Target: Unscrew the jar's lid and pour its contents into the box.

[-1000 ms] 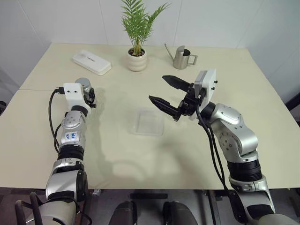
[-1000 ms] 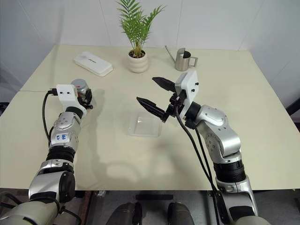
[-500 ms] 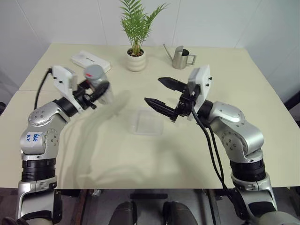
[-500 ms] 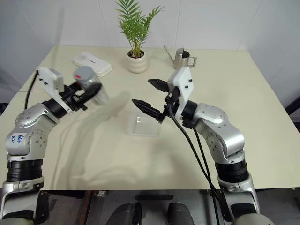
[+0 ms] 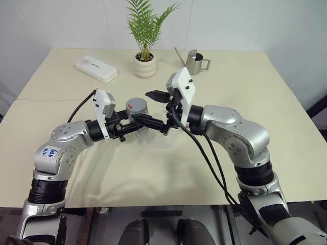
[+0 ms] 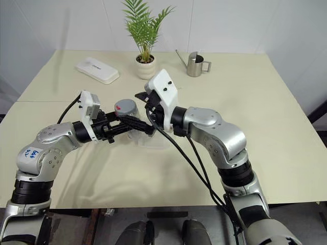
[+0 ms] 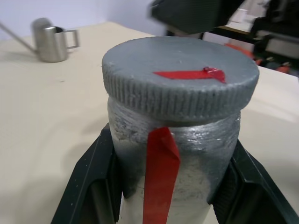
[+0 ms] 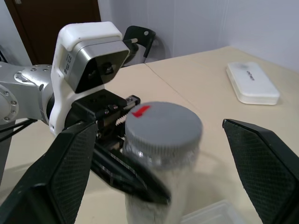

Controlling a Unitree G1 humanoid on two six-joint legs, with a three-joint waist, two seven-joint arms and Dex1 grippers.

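Now jar [image 5: 137,108] carried inward – right end effector [image 5: 151,106] flanking lid [image 7: 180,82]

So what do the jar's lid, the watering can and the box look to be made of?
The lid: matte grey, likely plastic, with a ribbed edge and a red mark on top. The watering can: shiny brushed metal, probably steel. The box: clear, see-through plastic, judging by the table showing through it.
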